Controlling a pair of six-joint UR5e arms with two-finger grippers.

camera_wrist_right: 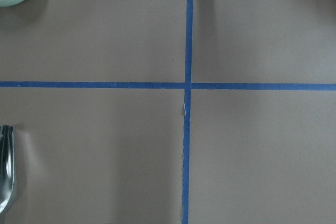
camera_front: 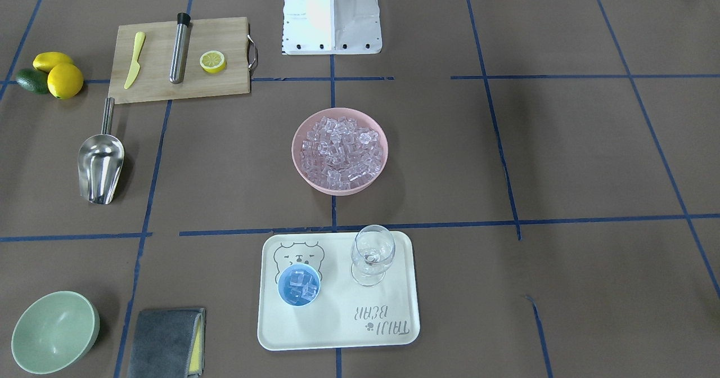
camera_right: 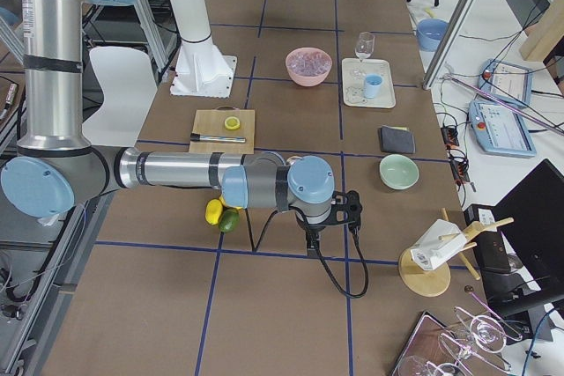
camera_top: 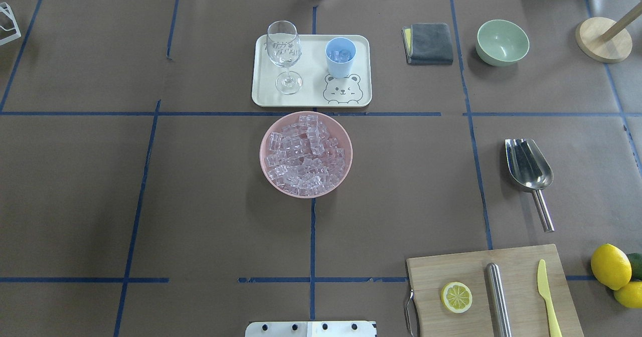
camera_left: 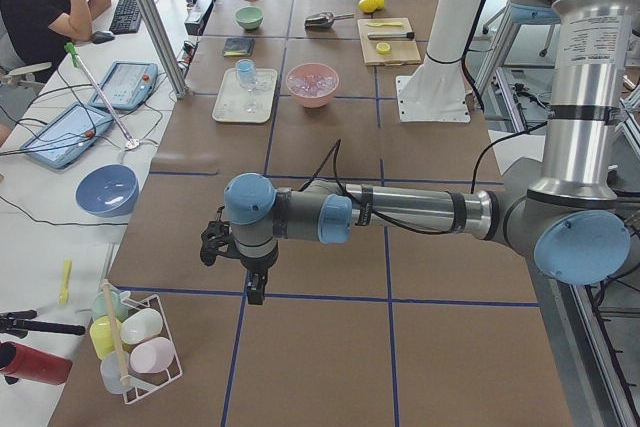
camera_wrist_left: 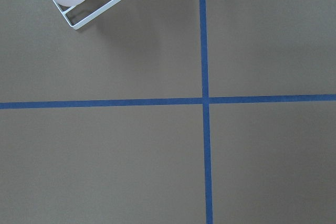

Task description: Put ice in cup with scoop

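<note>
The ice (camera_front: 340, 150) is a heap of clear cubes in a pink bowl (camera_front: 306, 181) at the table's middle. The light-blue cup (camera_front: 299, 285) stands on a cream tray (camera_front: 394, 333) and holds a few cubes. The steel scoop (camera_front: 101, 164) lies empty on the table on the robot's right side, apart from both grippers; its edge shows in the right wrist view (camera_wrist_right: 5, 166). The left gripper (camera_left: 256, 289) hangs over bare table far from the bowl. The right gripper (camera_right: 313, 240) hangs near the lemons. I cannot tell whether either is open or shut.
A wine glass (camera_front: 372, 254) stands on the tray beside the cup. A cutting board (camera_front: 180, 88) holds a half lemon, a yellow knife and a steel cylinder. A green bowl (camera_front: 53, 333), a grey cloth (camera_front: 166, 344) and lemons (camera_front: 64, 80) lie around.
</note>
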